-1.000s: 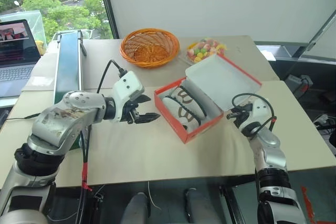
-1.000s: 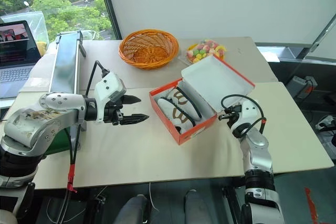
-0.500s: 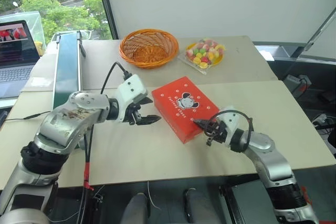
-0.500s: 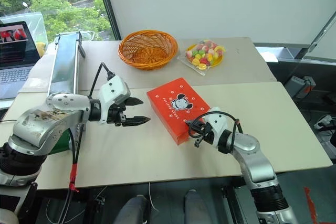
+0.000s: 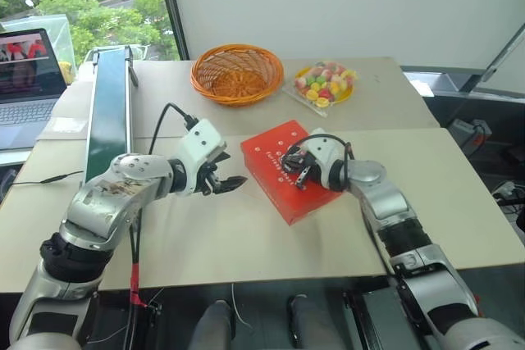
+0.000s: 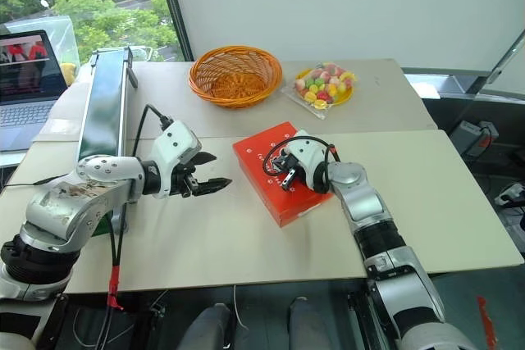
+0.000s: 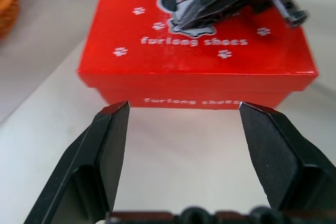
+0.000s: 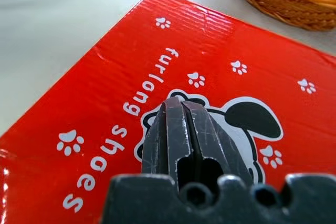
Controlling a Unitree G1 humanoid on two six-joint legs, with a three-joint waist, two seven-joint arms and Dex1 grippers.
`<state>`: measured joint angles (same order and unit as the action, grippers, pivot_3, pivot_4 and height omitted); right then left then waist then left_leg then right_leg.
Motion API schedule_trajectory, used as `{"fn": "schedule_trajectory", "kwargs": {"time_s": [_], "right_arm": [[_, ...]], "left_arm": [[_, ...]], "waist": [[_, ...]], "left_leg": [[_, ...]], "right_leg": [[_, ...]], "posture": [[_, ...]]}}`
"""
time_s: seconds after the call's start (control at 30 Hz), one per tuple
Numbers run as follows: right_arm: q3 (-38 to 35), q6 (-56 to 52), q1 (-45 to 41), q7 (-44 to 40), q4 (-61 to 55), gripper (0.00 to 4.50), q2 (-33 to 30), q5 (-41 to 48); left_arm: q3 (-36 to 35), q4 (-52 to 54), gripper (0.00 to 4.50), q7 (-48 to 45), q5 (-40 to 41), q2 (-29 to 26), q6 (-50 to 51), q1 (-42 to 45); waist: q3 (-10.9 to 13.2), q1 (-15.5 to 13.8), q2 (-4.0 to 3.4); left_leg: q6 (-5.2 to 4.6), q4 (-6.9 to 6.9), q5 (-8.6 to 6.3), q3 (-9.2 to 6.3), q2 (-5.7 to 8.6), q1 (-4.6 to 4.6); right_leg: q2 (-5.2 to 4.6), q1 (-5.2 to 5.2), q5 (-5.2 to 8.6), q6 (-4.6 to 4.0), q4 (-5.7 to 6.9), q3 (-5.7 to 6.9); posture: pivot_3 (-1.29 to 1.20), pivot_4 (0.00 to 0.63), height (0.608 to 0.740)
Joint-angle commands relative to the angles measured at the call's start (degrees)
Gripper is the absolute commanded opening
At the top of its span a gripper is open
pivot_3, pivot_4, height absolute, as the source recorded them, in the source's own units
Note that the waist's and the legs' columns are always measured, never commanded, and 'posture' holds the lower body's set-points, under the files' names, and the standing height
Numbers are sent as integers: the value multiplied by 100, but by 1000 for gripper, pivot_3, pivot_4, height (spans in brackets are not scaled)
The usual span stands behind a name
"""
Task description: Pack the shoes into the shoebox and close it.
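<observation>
Table (image 5: 246,235), shoebox (image 5: 275,171) beneath right jaws

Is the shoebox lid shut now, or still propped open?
Shut. The shoebox shows its printed red lid lying flat over the base, and the right end effector, fingers together, rests on top of it.

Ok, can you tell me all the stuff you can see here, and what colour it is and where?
shoebox: one, red, lid down, middle of the table
table: one, beige
basket: one, orange wicker, far side of the table
plate of sweets: one, yellow plate, many-coloured sweets, right of the basket
laptop: one, grey, open, far left
long green thing: one, left side of the table
left claw: black fingers, open, beside the shoebox
right claw: black fingers, shut, tips on the lid
</observation>
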<state>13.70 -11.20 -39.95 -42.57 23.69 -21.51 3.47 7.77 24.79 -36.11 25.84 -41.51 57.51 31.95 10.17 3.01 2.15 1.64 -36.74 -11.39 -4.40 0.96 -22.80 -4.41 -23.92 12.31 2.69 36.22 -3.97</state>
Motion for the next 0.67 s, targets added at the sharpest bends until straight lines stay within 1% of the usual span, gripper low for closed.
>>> {"fn": "schedule_trajectory", "kwargs": {"time_s": [0.03,0.13,0.17,0.23,0.33,0.4,0.47,0.53,0.6,0.67], "right_arm": [[63,-32,141,-325,136,57,-100,-76],[-132,-509,223,-719,-752,57,-338,289],[-265,-847,258,-879,-1187,57,-425,566],[-608,-1753,385,-1366,-2429,57,-791,1437],[-877,-2536,485,-1554,-3329,57,-1189,2009],[-1029,-2871,503,-1617,-3743,57,-1515,2211],[-1132,-3050,483,-1651,-3932,57,-1754,2338],[-1167,-2998,453,-1656,-3867,57,-1898,2298],[-1161,-2830,428,-1611,-3753,57,-1970,2182],[-1201,-2791,471,-1571,-3659,57,-1965,2196]], "left_arm": [[-264,268,3546,176,-49,43,-41,-91],[-325,326,3546,198,-21,132,-203,-230],[-369,374,3546,171,50,182,-241,-276],[-445,519,3546,33,179,251,-412,-409],[-499,579,3546,-58,209,271,-619,-550],[-580,574,3546,-122,268,335,-763,-601],[-671,542,3546,-177,400,396,-769,-595],[-829,455,3546,-237,549,461,-827,-586],[-887,369,3546,-320,534,372,-874,-607],[-816,317,3546,-454,320,103,-1012,-804]], "waist": [[0,3,-1],[0,-28,0],[0,-33,0],[4,-53,-5],[6,-50,-8],[6,-49,-8],[6,-57,-7],[6,-53,-7],[6,-44,-7],[6,-43,-7]], "left_leg": [[0,0,0,0,0,9],[-1,1,-1,-2,-1,27],[-2,1,-2,-3,-1,25],[-6,1,-4,-5,-1,21],[-6,-10,-4,-7,0,-33],[-6,-10,-4,-7,0,-31],[-7,-10,-4,-6,0,-25],[-7,-11,-4,-5,0,-19],[-7,-10,-4,-3,0,-17],[-7,-10,-5,-2,-1,-19]], "right_leg": [[0,10,1,0,1,0],[1,33,3,3,-5,3],[0,34,3,3,-11,3],[0,32,3,3,-11,4],[-1,-25,1,2,1,4],[-1,-24,1,1,2,4],[-1,-17,1,2,0,5],[0,-10,3,4,-4,6],[0,-8,11,18,-4,5],[0,-12,11,16,-2,5]], "posture": [[0,150,740],[0,150,740],[0,150,740],[0,150,740],[0,150,740],[0,150,740],[0,150,740],[0,150,740],[0,150,740],[0,150,740]]}}
